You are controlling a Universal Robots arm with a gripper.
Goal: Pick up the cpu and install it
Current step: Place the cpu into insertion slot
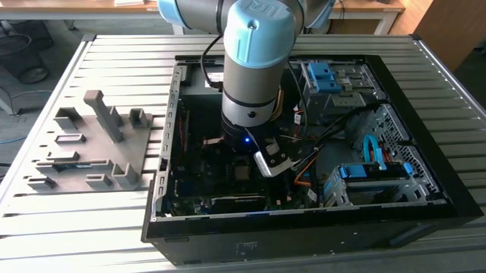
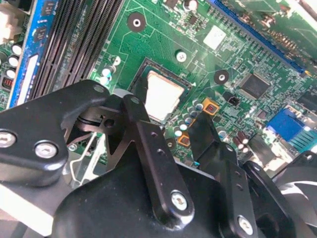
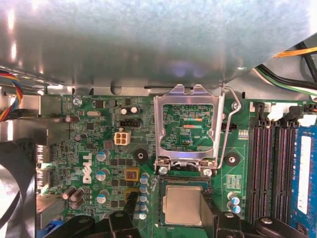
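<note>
We're holding the jaws spread, gripping nothing, either side of the cpu, which is lying flat in the mobo socket, w/ load plate standing open so it can seat.

1. The cpu is a small, flat, square chip with a silvery-grey metal face. That face shows pale with glare in the second wrist view.
2. It lies flat and face up in the dark square socket on the green motherboard, its edges parallel to the socket's.
3. The socket's metal retaining frame stands swung open just beyond one edge, leaving the chip's face uncovered.
</note>
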